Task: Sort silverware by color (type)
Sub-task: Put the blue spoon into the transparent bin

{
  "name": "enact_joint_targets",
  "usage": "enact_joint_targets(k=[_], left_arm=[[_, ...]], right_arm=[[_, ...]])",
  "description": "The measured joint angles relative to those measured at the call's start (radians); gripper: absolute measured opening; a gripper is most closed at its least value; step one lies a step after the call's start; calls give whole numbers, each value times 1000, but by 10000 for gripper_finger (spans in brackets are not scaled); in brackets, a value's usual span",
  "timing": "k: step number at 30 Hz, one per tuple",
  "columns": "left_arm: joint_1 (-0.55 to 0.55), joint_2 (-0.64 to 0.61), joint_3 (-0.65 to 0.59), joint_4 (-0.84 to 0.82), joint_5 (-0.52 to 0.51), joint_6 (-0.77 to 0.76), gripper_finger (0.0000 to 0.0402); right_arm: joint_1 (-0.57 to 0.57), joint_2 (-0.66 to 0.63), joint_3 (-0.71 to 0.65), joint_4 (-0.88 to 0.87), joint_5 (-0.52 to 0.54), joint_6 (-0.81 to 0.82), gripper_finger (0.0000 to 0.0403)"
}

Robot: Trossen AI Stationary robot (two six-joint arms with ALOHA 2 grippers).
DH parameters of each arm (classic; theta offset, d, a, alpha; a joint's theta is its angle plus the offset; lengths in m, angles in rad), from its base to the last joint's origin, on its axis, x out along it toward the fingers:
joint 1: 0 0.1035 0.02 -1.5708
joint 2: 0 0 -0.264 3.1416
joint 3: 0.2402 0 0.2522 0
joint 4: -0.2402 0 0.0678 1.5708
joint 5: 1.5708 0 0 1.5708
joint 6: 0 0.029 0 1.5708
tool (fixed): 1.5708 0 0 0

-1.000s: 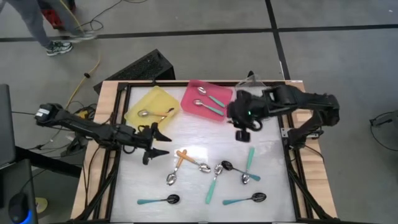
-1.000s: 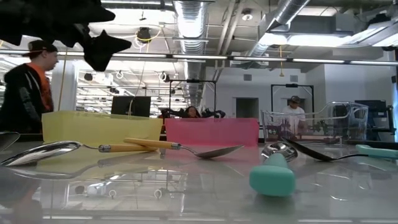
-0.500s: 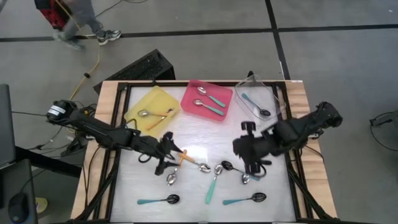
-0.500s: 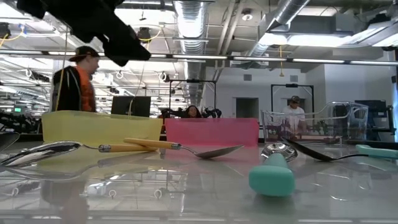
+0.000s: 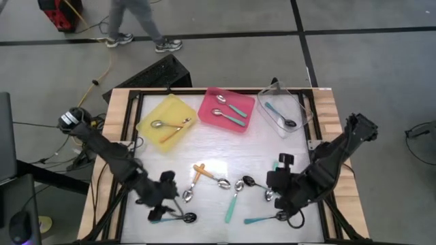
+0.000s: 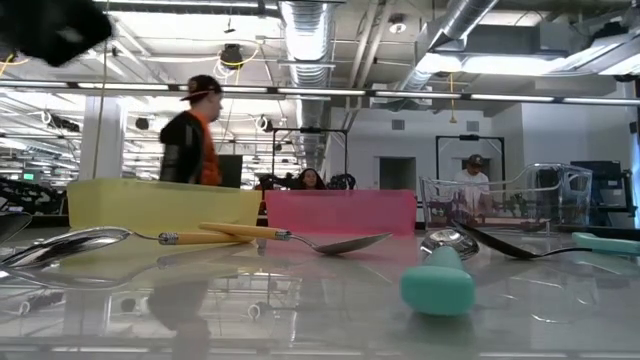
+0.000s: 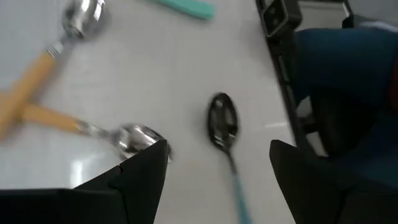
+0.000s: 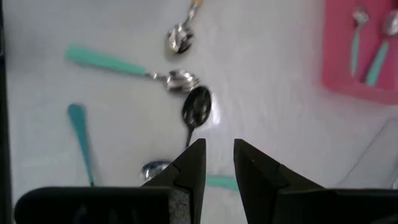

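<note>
High view, left to right: my left gripper [image 5: 168, 204] hangs with fingers spread wide, empty, over a black-bowled teal spoon [image 5: 174, 218] near the front edge. That spoon lies crosswise, handle pointing left, just beneath the fingers. My right gripper [image 5: 283, 197] has fingers nearly together, holding nothing, above another teal spoon [image 5: 268, 218]. A second ago both arms were nearer the trays; both have since swung forward.

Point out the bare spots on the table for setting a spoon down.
Bare: the white tabletop between the pink tray and the loose spoons; also below the yellow tray. Crowded: the near edge, with spoons and both end effectors.
</note>
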Motion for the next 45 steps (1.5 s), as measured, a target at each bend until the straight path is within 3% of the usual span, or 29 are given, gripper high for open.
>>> enact_joint_targets(k=[8,11,15,20,33,45], left_arm=[[-216,2,0,-12,-159,-274,267],[-253,18,0,-11,-214,-333,267],[-274,107,0,-4,-208,-380,267],[-269,219,12,23,-190,-381,267],[-330,363,53,97,-466,-254,267],[-353,442,30,188,-595,-247,267]], right_arm=[[37,0,-47,20,60,102,108],[34,1,-47,27,62,101,108],[17,1,-47,36,63,102,108],[5,1,-47,60,64,71,108],[-5,2,-47,69,63,69,108],[-19,2,-47,81,63,72,108]])
